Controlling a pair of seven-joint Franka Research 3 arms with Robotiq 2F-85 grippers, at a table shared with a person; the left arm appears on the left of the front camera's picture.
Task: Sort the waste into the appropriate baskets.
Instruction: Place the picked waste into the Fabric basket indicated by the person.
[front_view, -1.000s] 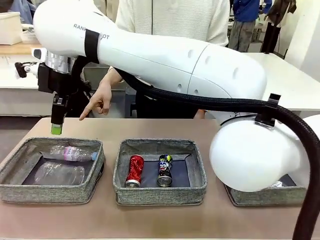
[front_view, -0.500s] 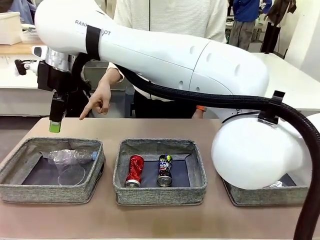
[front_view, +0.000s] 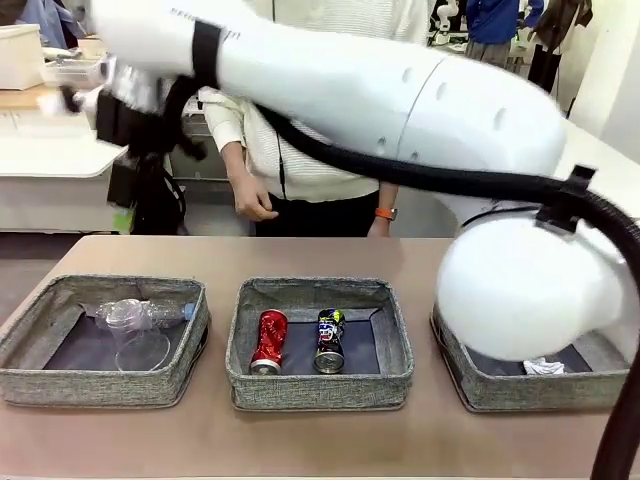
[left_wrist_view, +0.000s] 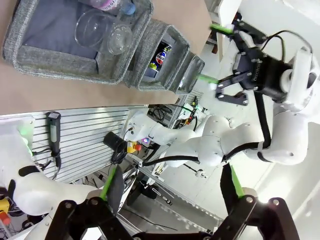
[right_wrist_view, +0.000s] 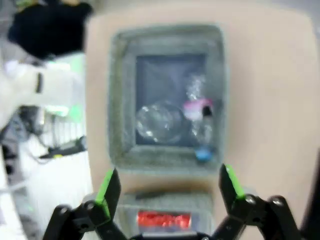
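Table (front_view: 320, 440) with three filled baskets (front_view: 320, 345)

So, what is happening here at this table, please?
The robot is sorting waste into three baskets. The right gripper is open and empty, high above the left basket, where a clear cup and a plastic bottle lie. Two cans lie in the middle basket, and a paper wad is in the right basket. The left gripper is open too. A person stands behind the table.

Even, bright indoor light with soft shadows.
Right wrist view is motion-blurred throughout; the white robot arm (front_view: 330, 90) smears in front view.
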